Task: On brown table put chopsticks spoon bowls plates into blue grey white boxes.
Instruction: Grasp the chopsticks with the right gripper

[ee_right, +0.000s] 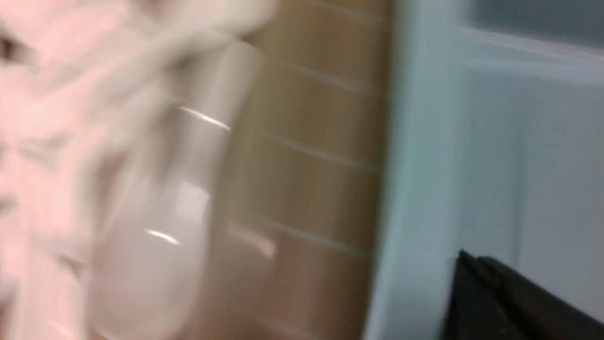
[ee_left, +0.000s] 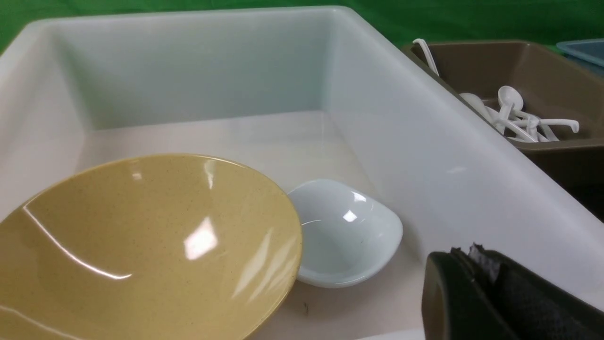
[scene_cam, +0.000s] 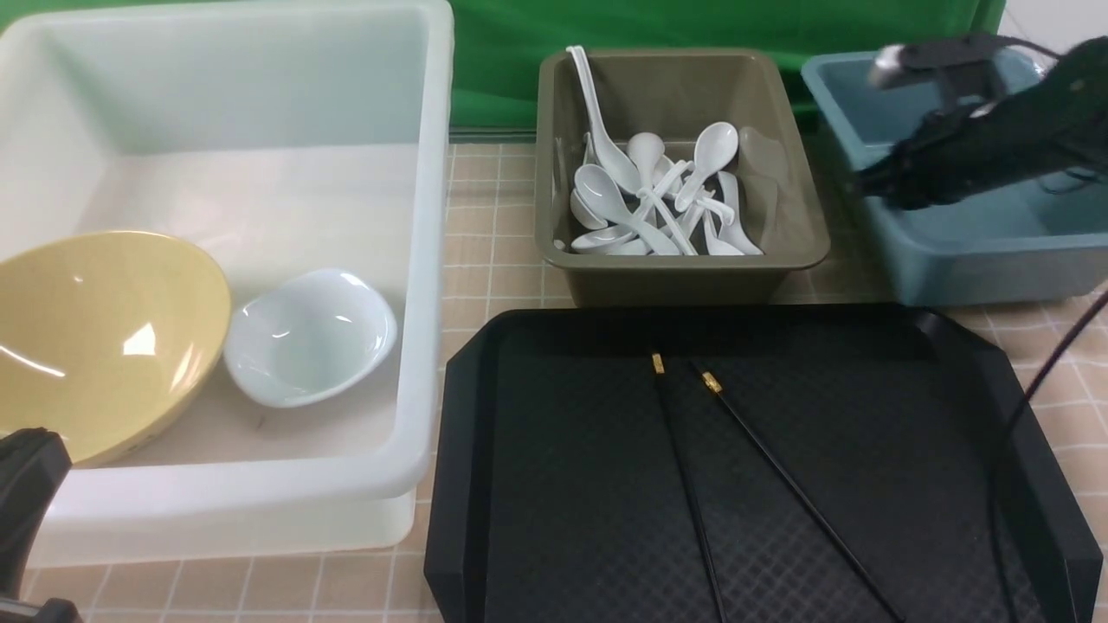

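We've got the chopsticks side by side on the tray — light, stiff, thin, slick, best pinched mid-shaft — right gripper blurred over the blue box, left gripper higher, openings we can't tell.

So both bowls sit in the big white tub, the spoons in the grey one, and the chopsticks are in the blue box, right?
Not quite. The chopsticks lie on the black tray, not in the blue box, as the front view shows. The rest is right.
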